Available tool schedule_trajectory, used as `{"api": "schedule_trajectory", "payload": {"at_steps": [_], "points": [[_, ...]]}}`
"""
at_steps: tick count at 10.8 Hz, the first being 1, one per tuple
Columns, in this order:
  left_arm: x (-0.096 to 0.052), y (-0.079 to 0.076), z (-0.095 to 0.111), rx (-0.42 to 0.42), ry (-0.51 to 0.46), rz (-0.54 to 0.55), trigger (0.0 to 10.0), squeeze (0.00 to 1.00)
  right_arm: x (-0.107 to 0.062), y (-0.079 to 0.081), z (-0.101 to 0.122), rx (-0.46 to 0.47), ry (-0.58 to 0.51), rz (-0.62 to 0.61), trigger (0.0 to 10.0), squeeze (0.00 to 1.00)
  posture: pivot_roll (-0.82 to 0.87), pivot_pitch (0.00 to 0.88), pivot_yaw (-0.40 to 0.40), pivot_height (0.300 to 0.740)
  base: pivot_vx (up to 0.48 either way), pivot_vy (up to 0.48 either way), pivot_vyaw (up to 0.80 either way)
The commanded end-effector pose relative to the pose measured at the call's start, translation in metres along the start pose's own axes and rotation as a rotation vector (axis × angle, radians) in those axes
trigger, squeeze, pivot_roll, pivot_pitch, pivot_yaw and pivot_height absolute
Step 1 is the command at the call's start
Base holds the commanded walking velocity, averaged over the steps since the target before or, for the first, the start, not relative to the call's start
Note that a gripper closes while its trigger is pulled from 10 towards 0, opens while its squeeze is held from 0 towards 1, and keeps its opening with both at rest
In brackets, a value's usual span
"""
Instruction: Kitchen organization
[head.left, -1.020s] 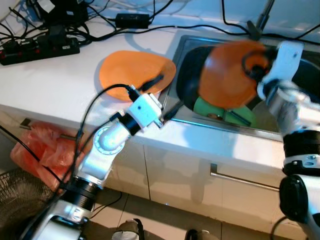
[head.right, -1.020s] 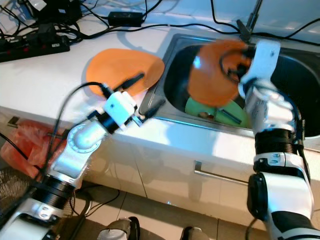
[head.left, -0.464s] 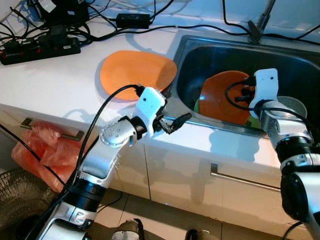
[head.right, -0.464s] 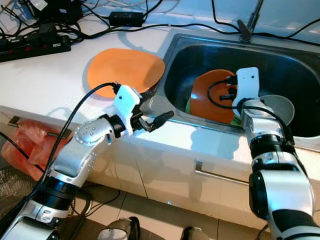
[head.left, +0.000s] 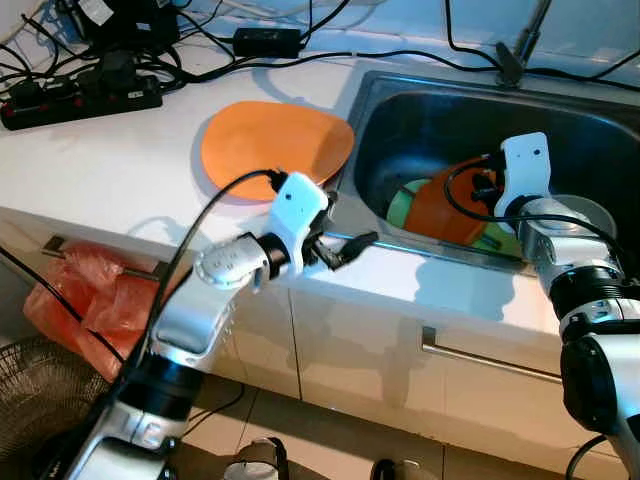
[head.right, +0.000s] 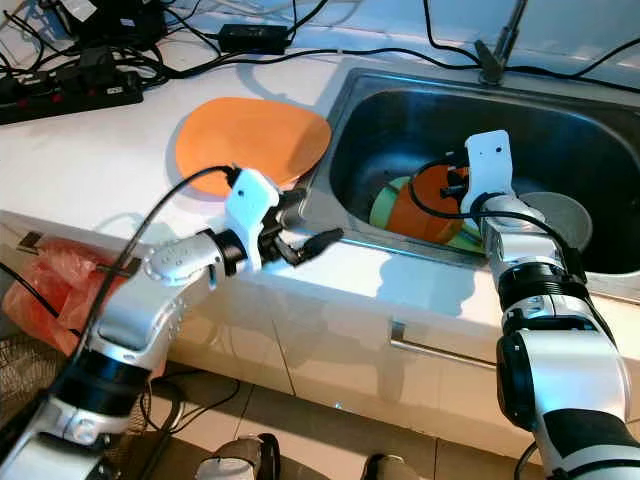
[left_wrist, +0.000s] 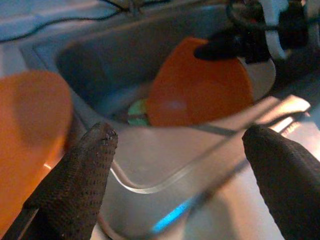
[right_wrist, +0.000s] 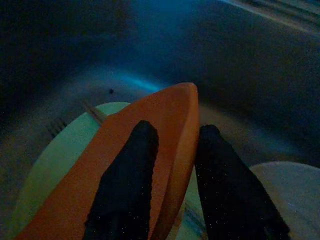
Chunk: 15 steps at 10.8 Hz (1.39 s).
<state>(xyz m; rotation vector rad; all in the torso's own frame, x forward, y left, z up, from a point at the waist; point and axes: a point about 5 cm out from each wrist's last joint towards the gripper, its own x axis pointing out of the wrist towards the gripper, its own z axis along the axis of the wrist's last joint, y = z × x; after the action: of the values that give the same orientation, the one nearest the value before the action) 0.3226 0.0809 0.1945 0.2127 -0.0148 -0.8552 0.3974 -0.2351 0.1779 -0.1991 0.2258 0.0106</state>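
An orange plate (head.left: 277, 148) lies flat on the white counter left of the sink (head.left: 440, 110). A second orange plate (head.right: 425, 205) stands tilted inside the sink, leaning over a green plate (head.right: 383, 205). My right gripper (right_wrist: 176, 127) is shut on this tilted plate's rim, one finger on each face. My left gripper (head.left: 350, 222) hovers open with nothing in it over the counter's front edge, by the sink's near left corner. From the left wrist view its fingertips (left_wrist: 100, 137) stand wide apart, facing the sink.
A pale bowl (head.left: 590, 212) sits in the sink right of the plates. A power strip (head.left: 80, 95) and black cables crowd the back of the counter. A red plastic bag (head.left: 85, 305) hangs from a cabinet handle at the left. A drawer handle (head.left: 480, 360) runs below the sink.
My right gripper has brought its orange plate down from above the sink and tipped it over the green plate. My left gripper has swung a little right toward the sink's corner.
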Motion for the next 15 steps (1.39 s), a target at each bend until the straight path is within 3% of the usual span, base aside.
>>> {"api": "schedule_trajectory", "payload": {"at_steps": [1, 3, 5, 6, 7, 8, 9, 10, 11, 12, 15], "points": [[-0.002, 0.006, 0.006, 0.009, -0.005, 0.015, 10.0, 1.00, 0.000, -0.006, 0.011, -0.004, -0.039, -0.023, 10.0, 1.00, 0.14, 0.102, 0.033, 0.740, 0.000, 0.000, 0.00], [-0.004, 0.013, 0.012, 0.041, -0.018, 0.061, 10.0, 1.00, -0.001, -0.009, 0.017, -0.004, -0.082, -0.022, 10.0, 1.00, 0.14, 0.097, 0.034, 0.740, 0.000, 0.000, 0.00], [-0.007, 0.038, 0.021, 0.045, -0.066, 0.240, 10.0, 1.00, -0.004, -0.011, 0.032, -0.043, -0.182, -0.044, 10.0, 1.00, 0.13, 0.095, 0.032, 0.740, 0.000, 0.000, 0.00], [-0.014, 0.052, 0.028, 0.087, -0.108, 0.361, 10.0, 1.00, -0.007, -0.010, 0.043, -0.060, -0.253, -0.048, 10.0, 1.00, 0.13, 0.096, 0.032, 0.740, 0.000, 0.000, 0.00], [-0.025, 0.070, 0.032, 0.084, -0.127, 0.514, 10.0, 1.00, -0.011, -0.004, 0.054, -0.043, -0.312, -0.022, 10.0, 1.00, 0.13, 0.097, 0.028, 0.740, 0.000, 0.000, 0.00], [-0.038, 0.089, 0.030, 0.058, -0.116, 0.663, 10.0, 1.00, -0.017, 0.013, 0.065, 0.010, -0.370, 0.085, 10.0, 1.00, 0.13, 0.098, 0.027, 0.740, 0.000, 0.000, 0.00], [-0.045, 0.099, 0.027, 0.031, -0.105, 0.734, 10.0, 1.00, -0.023, 0.027, 0.070, 0.039, -0.401, 0.180, 10.0, 0.98, 0.13, 0.098, 0.024, 0.740, 0.000, 0.000, 0.00], [-0.054, 0.112, 0.019, -0.007, -0.073, 0.832, 10.0, 1.00, -0.037, 0.047, 0.073, 0.061, -0.434, 0.311, 10.0, 0.00, 0.12, 0.098, 0.022, 0.740, 0.000, 0.000, 0.00], [-0.060, 0.120, 0.009, -0.066, -0.024, 0.906, 10.0, 0.91, -0.048, 0.062, 0.065, 0.039, -0.428, 0.371, 10.0, 0.00, 0.12, 0.099, 0.023, 0.740, 0.000, 0.000, 0.00], [-0.064, 0.125, 0.003, -0.103, 0.006, 0.922, 10.0, 0.00, -0.056, 0.072, 0.057, 0.029, -0.415, 0.416, 10.0, 0.00, 0.12, 0.100, 0.024, 0.740, 0.000, 0.000, 0.00], [-0.063, 0.135, -0.011, -0.330, 0.038, 0.923, 10.0, 0.00, -0.087, 0.098, 0.047, 0.043, -0.378, 0.585, 10.0, 0.00, 0.10, 0.102, 0.028, 0.740, 0.000, 0.000, 0.00]]}}
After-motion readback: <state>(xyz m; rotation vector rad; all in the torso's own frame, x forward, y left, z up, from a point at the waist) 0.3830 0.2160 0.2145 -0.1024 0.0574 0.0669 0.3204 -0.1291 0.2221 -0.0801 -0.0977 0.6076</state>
